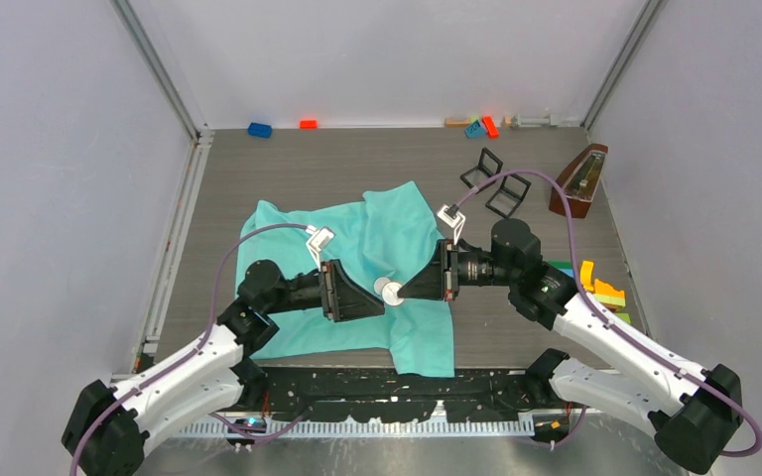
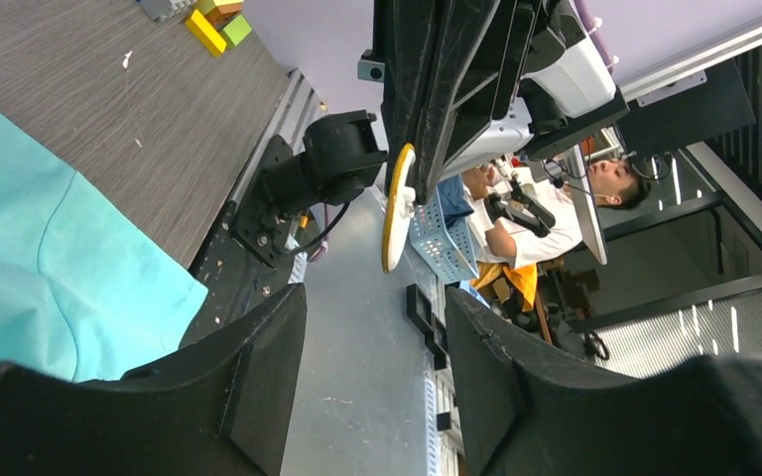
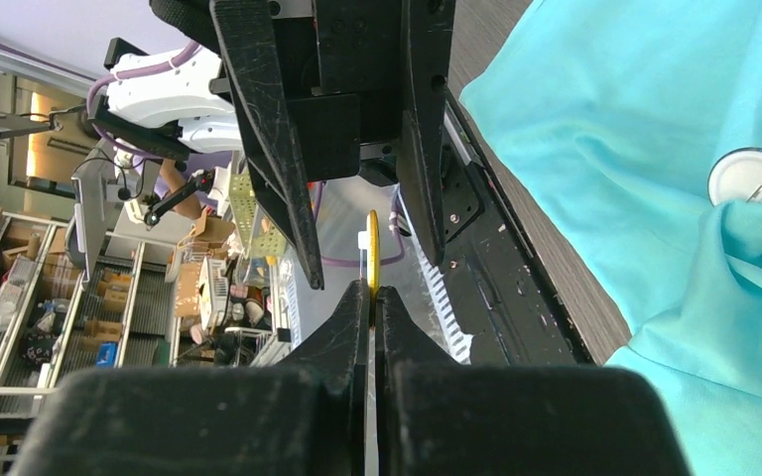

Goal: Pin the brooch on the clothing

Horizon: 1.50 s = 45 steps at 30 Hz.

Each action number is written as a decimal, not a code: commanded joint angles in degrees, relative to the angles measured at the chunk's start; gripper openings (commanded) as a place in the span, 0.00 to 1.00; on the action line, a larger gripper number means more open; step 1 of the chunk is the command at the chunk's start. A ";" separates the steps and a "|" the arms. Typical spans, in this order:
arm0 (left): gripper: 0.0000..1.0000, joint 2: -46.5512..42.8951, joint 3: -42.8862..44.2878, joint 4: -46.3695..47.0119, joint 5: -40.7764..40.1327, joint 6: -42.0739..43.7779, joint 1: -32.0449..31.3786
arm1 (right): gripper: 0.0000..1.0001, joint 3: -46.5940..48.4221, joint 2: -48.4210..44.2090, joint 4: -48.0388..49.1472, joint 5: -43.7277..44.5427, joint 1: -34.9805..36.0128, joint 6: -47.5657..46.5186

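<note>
The turquoise T-shirt point(image 1: 357, 268) lies rumpled on the table in front of both arms. My right gripper point(image 1: 406, 291) is shut on the brooch point(image 1: 393, 292), a round disc that looks white from above. It hangs above the shirt's front part. In the right wrist view the brooch point(image 3: 372, 253) is a thin yellow edge between my shut fingers point(image 3: 342, 322). My left gripper point(image 1: 381, 300) is open and empty and faces the right one, its tips just short of the brooch point(image 2: 397, 208). A second white disc with a pin point(image 3: 754, 178) lies on the shirt point(image 3: 635, 129).
Two black frames point(image 1: 496, 183) and a brown wedge-shaped object point(image 1: 580, 180) stand at the back right. Coloured blocks lie along the back wall point(image 1: 259, 129) and at the right edge point(image 1: 600, 288). The black base rail point(image 1: 387, 382) runs along the near edge.
</note>
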 commanded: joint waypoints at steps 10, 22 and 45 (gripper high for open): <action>0.39 3.68 0.70 10.71 -2.15 -5.20 -1.05 | 0.01 1.47 1.05 3.51 -4.88 0.29 -1.04; 0.00 3.50 -0.37 10.81 -2.44 -4.30 -1.23 | 0.08 1.35 2.05 3.23 -4.73 0.31 -0.75; 0.00 3.62 0.38 9.19 -2.73 -2.68 -1.24 | 0.26 2.01 6.21 -0.80 -2.79 0.29 -1.94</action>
